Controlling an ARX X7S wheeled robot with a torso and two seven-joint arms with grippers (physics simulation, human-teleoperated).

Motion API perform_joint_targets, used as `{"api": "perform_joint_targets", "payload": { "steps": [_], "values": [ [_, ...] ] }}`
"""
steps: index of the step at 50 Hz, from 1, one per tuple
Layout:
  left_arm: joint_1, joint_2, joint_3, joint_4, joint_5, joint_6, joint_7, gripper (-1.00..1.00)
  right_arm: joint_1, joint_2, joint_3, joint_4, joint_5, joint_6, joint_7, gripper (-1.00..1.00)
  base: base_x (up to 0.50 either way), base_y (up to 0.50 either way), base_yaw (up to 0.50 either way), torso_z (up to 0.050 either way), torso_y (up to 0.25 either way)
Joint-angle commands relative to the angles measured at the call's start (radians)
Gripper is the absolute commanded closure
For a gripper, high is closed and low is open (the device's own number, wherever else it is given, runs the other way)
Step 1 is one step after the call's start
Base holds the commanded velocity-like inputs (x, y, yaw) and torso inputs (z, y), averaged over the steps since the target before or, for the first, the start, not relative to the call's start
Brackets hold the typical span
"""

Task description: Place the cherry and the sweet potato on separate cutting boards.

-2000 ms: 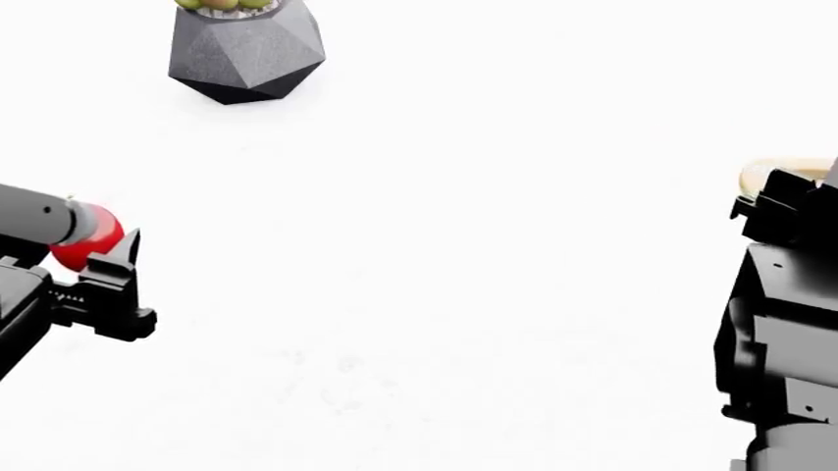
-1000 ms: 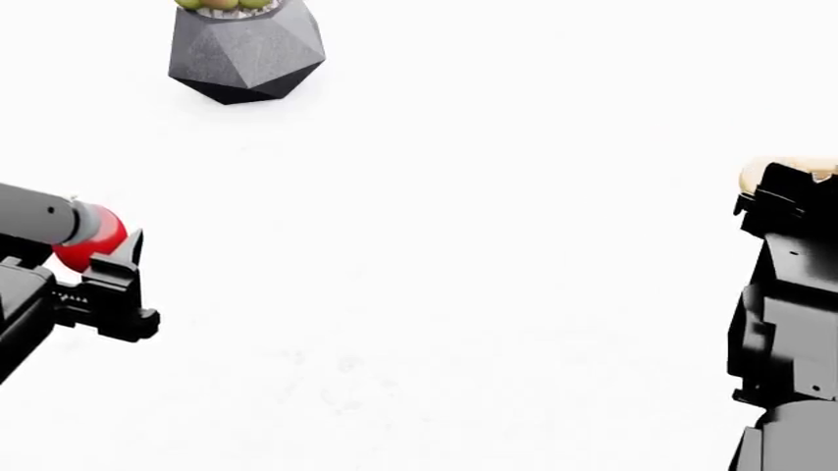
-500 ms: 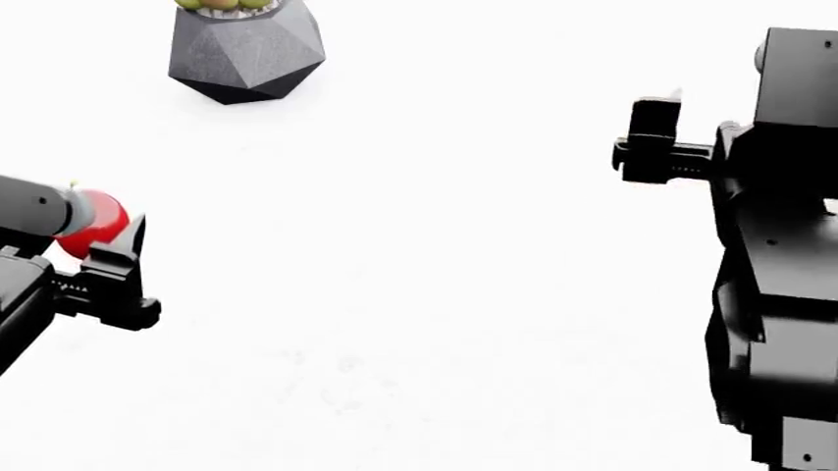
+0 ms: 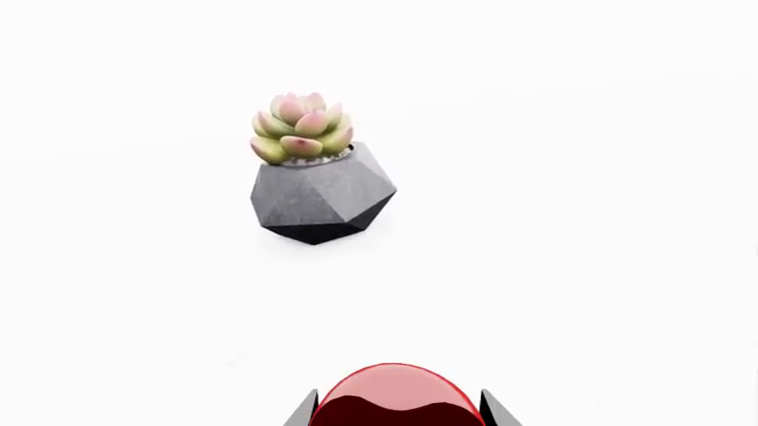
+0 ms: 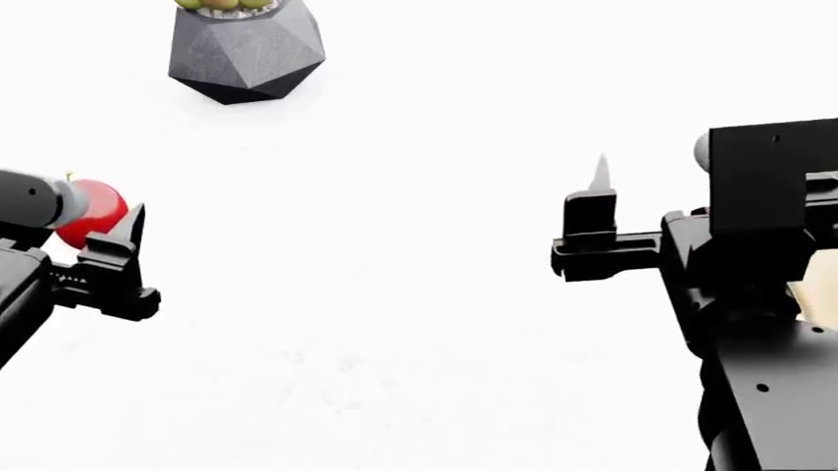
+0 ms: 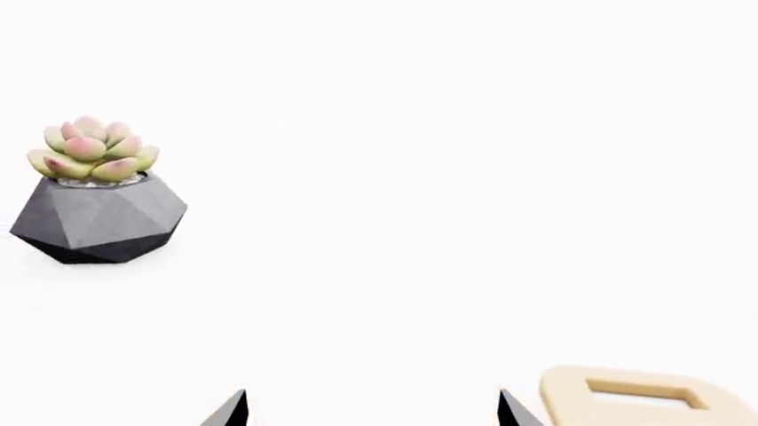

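Left claw (image 5: 112, 231) clamped (on something red); right claw (image 6: 369, 410) spread.

surface: plain white tabletop (image 5: 392, 324), bright even light, soft faint shadows
walls/floor: not visible, white all round
decor: succulent (image 4: 302, 129) w/ pink-tipped green leaves in dark grey faceted pot (image 4: 319, 200), upright, well fwd of both wrist cams

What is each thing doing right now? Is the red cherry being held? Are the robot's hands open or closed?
cherry: held off to the side, between the left gripper's fingers.
left gripper: shut on the cherry.
right gripper: open, holding nothing.
cutting board: lying flat, only its handle end shows, nothing on that part.
succulent pot: standing upright, untouched.
sweet potato: not in view.
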Motion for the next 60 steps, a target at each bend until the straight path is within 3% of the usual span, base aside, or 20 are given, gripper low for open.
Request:
{"api": "perform_joint_targets", "payload": {
  "steps": [1,22,60],
  "values": [
    [-0.008,0.004,0.003,-0.004,-0.012,-0.002,-0.008,1.00,-0.040,0.010,0.008,-0.075,0.019,0.028,-0.007,-1.00,0.00,0.00,0.00,0.000,0.000],
    [-0.012,-0.011,-0.005,0.008,-0.028,-0.014,-0.014,1.00,-0.044,0.008,0.015,-0.076,0.037,0.042,-0.003,-1.00,-0.10,0.19,0.00,0.000,0.000],
    [-0.010,-0.008,0.001,0.006,-0.023,-0.011,-0.016,1.00,-0.045,0.013,0.000,-0.086,0.050,0.044,0.000,-1.00,-0.16,0.50,0.00,0.000,0.000]
  ]
}}
